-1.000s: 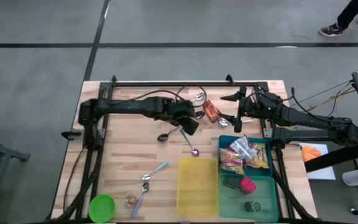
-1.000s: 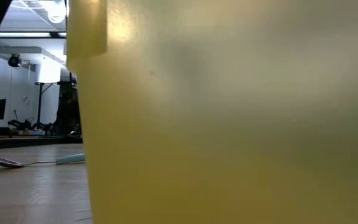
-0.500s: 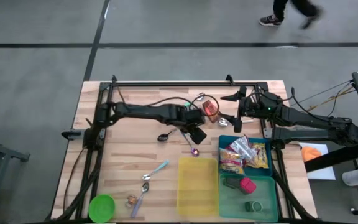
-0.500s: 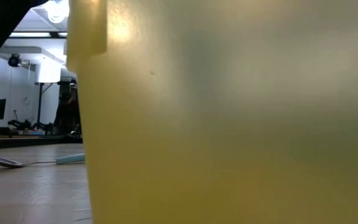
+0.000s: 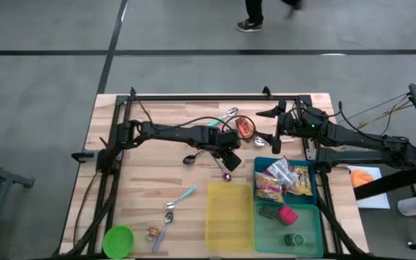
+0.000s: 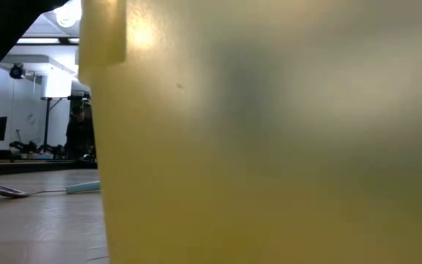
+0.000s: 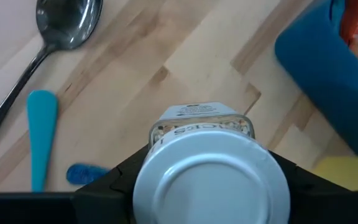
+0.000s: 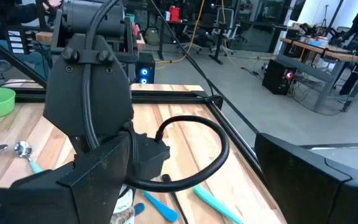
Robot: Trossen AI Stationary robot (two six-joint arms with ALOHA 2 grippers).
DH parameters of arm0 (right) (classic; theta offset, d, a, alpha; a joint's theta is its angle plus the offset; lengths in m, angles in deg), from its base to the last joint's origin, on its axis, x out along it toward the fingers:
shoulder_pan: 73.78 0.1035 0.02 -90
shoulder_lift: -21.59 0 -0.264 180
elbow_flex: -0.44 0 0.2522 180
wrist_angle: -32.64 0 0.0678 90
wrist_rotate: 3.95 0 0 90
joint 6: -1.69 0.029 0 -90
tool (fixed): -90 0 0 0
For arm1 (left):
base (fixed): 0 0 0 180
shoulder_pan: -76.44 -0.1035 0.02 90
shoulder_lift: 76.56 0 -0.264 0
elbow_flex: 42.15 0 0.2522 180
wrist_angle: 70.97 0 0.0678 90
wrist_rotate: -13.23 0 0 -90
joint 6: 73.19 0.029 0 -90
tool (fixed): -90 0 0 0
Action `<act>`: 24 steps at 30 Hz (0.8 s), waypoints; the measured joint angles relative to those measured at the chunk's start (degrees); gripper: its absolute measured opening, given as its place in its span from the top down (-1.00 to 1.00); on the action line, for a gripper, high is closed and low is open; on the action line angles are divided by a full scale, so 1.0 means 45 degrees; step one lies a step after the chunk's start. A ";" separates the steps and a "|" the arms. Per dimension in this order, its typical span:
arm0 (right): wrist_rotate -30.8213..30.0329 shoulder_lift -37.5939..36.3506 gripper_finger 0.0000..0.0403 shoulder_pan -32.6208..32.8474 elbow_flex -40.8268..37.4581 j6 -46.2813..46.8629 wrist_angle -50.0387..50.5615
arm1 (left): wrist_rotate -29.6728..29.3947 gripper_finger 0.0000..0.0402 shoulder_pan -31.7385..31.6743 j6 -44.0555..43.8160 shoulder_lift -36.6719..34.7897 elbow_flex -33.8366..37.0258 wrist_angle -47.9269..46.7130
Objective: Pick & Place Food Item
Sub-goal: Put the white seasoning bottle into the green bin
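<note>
A small jar (image 7: 201, 123) with a white lid and a printed label sits between the fingers of my left gripper (image 7: 211, 186). In the high view that gripper (image 5: 230, 149) hovers low over mid-table, just left of the blue bin (image 5: 264, 163), and hides the jar. The right wrist view shows the jar's label (image 8: 123, 208) under the left gripper. My right gripper (image 5: 264, 128) waits open at the table's far right, touching nothing. My left gripper pinches the jar between its two fingers (image 7: 120, 183), one on each side at the lid end (image 7: 166, 163). The fingers slant steeply down from the table's left. The lid faces the wrist and the jar's body points down at the wood; whether its base touches the table, I cannot tell.
An orange packet (image 5: 245, 128) lies just beyond the left gripper. A dark spoon (image 7: 67, 22) and a blue-handled utensil (image 7: 41, 134) lie on the wood nearby. The blue bin holds snack bags (image 5: 284, 180); beside it stand a yellow bin (image 5: 230, 213) and a green tray (image 5: 287, 225).
My left gripper has gone down and a little toward the table's right and near edges, carrying the jar closer to the blue bin, and has rolled slightly. A person has walked across the floor beyond the far edge.
</note>
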State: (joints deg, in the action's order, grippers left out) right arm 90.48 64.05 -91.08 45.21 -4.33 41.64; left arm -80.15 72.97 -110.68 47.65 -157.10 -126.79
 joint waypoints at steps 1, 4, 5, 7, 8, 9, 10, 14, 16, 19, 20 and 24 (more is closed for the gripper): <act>0.0000 -0.0001 -0.71 0.0000 0.0000 0.0000 -0.0002 | 0.0000 -0.06 0.0000 -0.0001 0.0029 0.0009 0.0109; 0.0000 -0.0001 -0.71 0.0000 0.0000 0.0000 -0.0005 | 0.0005 -0.07 0.0014 -0.0005 0.0124 0.0063 0.0030; -0.0002 0.0001 -0.71 0.0000 0.0000 0.0000 -0.0005 | 0.0004 -0.07 0.0015 -0.0005 0.0179 0.0058 0.0114; 0.0000 -0.0001 -0.71 0.0006 0.0000 0.0000 -0.0005 | 0.0002 -0.05 0.0012 -0.0022 0.0227 0.0058 0.0204; 0.0000 -0.0001 -0.71 0.0005 0.0000 0.0000 -0.0002 | 0.0003 -0.04 0.0010 -0.0044 0.0232 0.0058 0.0134; 0.0000 -0.0001 -0.71 0.0005 0.0000 0.0000 0.0005 | 0.0000 -0.03 0.0010 -0.0050 0.0284 0.0057 0.0120; 0.0000 0.0004 -0.71 0.0005 0.0000 0.0000 0.0005 | -0.0010 -0.01 0.0002 -0.0079 0.0330 0.0050 0.0192; 0.0000 0.0002 -0.71 0.0000 0.0000 0.0000 -0.0002 | -0.0049 0.01 0.0000 -0.0088 0.0494 0.0000 0.0244; 0.0000 0.0001 -0.71 0.0000 0.0000 0.0000 -0.0001 | -0.0034 0.00 0.0000 -0.0087 0.0494 0.0000 0.0226; 0.0000 0.0004 -0.71 0.0001 0.0000 0.0000 -0.0001 | -0.0042 -0.06 0.0000 -0.0086 0.0480 0.0000 0.0219; 0.0000 0.0000 -0.71 0.0005 0.0000 0.0000 -0.0005 | -0.0034 -0.09 0.0000 -0.0085 0.0480 0.0000 0.0201; 0.0000 -0.0001 -0.71 0.0005 0.0000 0.0000 -0.0005 | 0.0044 -0.24 0.0005 -0.0044 0.0548 0.0000 -0.0045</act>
State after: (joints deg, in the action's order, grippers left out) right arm 90.48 64.05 -91.06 45.21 -4.33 41.62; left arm -79.95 72.99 -110.88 50.12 -157.10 -126.99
